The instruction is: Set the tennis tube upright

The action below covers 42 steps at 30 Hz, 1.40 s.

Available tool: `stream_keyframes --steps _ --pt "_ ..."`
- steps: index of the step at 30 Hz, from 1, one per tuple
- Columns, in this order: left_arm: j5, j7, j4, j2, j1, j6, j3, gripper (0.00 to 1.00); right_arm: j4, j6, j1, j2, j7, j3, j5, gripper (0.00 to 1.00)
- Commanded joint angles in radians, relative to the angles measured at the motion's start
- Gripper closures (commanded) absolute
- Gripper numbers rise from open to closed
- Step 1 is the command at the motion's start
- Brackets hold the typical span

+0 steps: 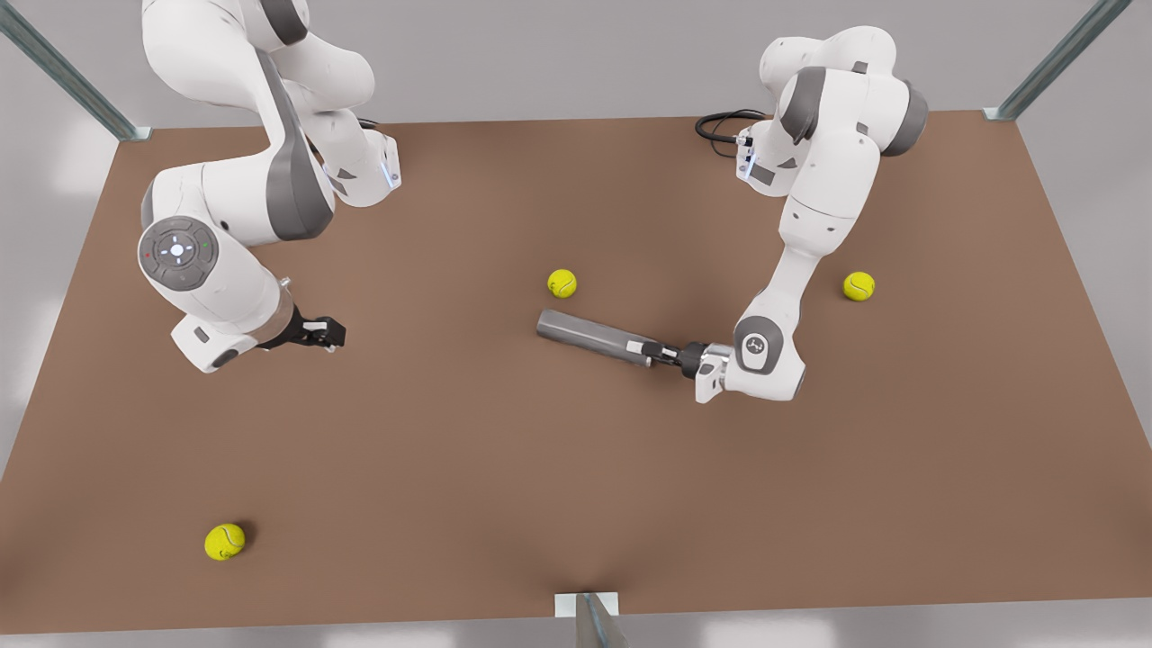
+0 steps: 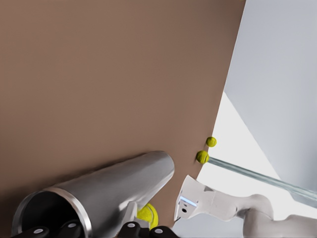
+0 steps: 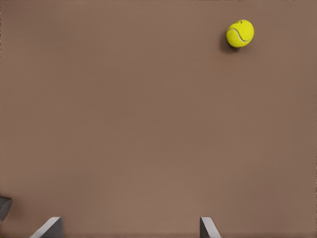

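Brown table (image 1: 504,468). Tennis tube (image 1: 589,336) mid-table, lying flat, long axis running from front view's left to right, open end toward left gripper (image 1: 655,352), which clamps that rim. Right gripper (image 1: 329,335) waits above bare table, fingers spread, holding nothing.

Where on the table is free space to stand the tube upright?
Free: the wide brown stretch of table between the tennis tube and the front edge. Crowded: the middle, where the left gripper holds the tennis tube beside another ball. The right gripper waits, open.
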Motion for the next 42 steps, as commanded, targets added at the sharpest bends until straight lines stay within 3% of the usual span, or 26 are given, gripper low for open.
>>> stream_keyframes --steps 1,13,28,42 --pt "0.01 0.0 0.0 0.0 0.0 0.0 0.0 0.68 0.001 0.0 0.0 0.0 -0.001 -0.001 0.0 0.0" --pt "0.035 -0.006 0.0 -0.009 0.001 -0.053 0.0 0.72 0.001 0.0 -0.023 0.0 0.001 -0.001 0.002 0.0" --pt "0.136 -0.107 0.005 -0.126 0.02 -0.084 0.021 0.79 0.001 0.0 -0.023 0.017 0.062 -0.001 0.0 0.0" --pt "0.205 -0.169 0.005 -0.192 0.031 -0.109 0.034 0.79 0.001 0.002 -0.037 0.018 0.058 -0.001 -0.003 0.0"
